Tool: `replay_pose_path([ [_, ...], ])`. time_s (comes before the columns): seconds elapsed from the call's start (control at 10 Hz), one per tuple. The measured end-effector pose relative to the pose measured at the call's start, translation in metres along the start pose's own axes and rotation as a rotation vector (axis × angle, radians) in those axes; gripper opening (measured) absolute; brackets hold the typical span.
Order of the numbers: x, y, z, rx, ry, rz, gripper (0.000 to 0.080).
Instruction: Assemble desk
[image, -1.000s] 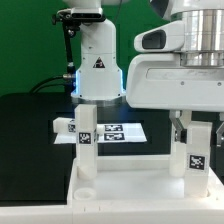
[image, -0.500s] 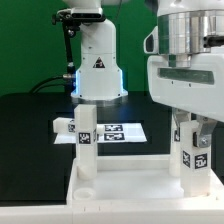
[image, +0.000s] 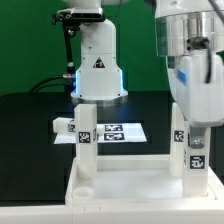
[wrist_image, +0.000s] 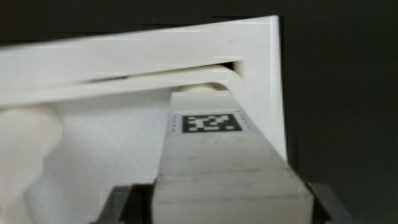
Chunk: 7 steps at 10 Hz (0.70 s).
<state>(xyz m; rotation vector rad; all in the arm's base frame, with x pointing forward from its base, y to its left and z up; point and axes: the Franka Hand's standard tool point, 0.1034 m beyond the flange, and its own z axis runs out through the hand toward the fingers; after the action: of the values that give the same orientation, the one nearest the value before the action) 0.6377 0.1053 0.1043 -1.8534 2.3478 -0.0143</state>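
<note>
At the exterior view's right corner of the tabletop (image: 110, 178), the gripper (image: 193, 128) grasps an upright leg (image: 195, 158) seated there, so I judge it best kept vertical and turned gently, without tilting, until snug.

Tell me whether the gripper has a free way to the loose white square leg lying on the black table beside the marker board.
Not right now: the gripper is shut on the upright white leg in the tabletop panel. Nothing blocks the loose leg.
</note>
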Motion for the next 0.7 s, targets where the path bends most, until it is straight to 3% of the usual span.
replay_pose_path([
  [0.1, -0.0004, -0.0008, 0.0007, 0.000, -0.018, 0.153, 0.0286],
  [0.3, 0.0043, -0.0043, -0.0003, 0.075, -0.033, 0.334, 0.0289],
  [0.4, 0.0036, -0.0028, -0.0007, 0.094, -0.039, 0.316, 0.0289],
  [0.6, 0.0036, -0.0017, 0.0002, 0.086, -0.036, 0.292, 0.0297],
  [0.7, 0.0036, -0.0014, 0.0007, 0.085, -0.035, 0.290, 0.0493],
])
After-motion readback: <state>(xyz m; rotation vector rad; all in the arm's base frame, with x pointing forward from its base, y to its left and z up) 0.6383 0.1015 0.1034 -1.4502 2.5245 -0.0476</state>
